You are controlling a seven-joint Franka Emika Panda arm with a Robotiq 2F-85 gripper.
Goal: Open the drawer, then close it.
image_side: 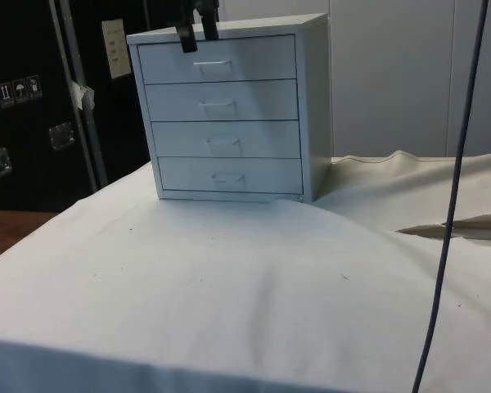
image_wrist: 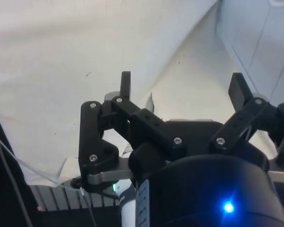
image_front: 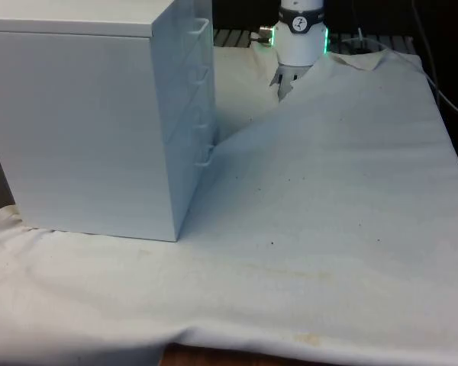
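Front view: the chest of drawers [image_front: 99, 122] stands side-on, all drawers shut. Side view: the hand [image_side: 196, 31] hangs just above the top drawer's handle [image_side: 212, 65]. Wrist view: its fingers [image_wrist: 125, 85] are spread apart, empty. Judged still approaching; next it must descend and hook that handle.

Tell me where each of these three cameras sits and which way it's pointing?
Front view: looks across the table at the chest of drawers, seen from its side; the arm's base stands beyond.
Side view: from the table's side, facing the drawer fronts; the gripper hangs by the top drawer.
Wrist view: on the wrist, looking down past the gripper, jaws open, at the white cloth.
Shared: every view shows the chest and cloth.
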